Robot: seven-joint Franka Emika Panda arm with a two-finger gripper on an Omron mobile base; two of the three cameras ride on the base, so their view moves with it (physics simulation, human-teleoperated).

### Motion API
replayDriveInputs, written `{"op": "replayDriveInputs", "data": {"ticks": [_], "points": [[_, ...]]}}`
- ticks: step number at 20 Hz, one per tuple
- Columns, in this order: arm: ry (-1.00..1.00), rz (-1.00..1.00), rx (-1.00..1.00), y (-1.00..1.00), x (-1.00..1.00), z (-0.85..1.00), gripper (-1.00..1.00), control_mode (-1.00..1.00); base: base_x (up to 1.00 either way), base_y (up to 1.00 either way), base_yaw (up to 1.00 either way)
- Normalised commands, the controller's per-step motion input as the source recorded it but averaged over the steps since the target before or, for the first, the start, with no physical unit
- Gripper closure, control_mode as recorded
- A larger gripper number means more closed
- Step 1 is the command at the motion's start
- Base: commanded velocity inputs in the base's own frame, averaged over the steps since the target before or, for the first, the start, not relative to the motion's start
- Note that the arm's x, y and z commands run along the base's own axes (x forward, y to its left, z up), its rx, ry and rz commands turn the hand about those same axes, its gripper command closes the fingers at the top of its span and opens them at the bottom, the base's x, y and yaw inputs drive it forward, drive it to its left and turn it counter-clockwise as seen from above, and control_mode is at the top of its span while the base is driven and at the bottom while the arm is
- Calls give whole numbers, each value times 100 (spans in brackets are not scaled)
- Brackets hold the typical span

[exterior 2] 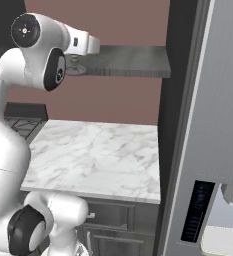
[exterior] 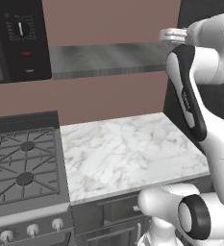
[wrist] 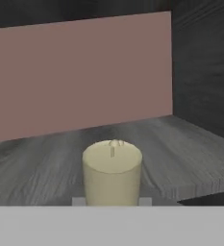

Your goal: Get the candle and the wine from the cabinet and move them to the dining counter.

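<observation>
candle (wrist: 112,172) sitting upright near the front edge of the grey cabinet (wrist: 190,158) shelf | claw reaching at shelf height, fingers hidden, cannot tell if apart or together | marble tabletop (exterior: 128,153) lying below

candle (wrist: 112,173) base cut off, claw hidden

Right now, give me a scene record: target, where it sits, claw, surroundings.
target: candle, cream, upright
sits on: cabinet shelf, grey, streaked
arm: raised to shelf height, reaching at the shelf's right end
claw: close up to the candle, centred on it; open or shut cannot be told
below shelf: small marble counter, gas stove to its left
upper left: microwave
</observation>
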Motion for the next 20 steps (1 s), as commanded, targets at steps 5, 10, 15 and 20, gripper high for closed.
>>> {"op": "replayDriveInputs", "data": {"ticks": [5,10,15,20], "points": [[-13,7,0,49,-91,0,100,-100,0,0,0],[-1,3,0,41,-77,5,100,-100,0,0,0],[1,4,0,7,-59,6,100,-100,0,0,0],[2,8,0,0,-46,0,100,-100,0,0,0]]}}
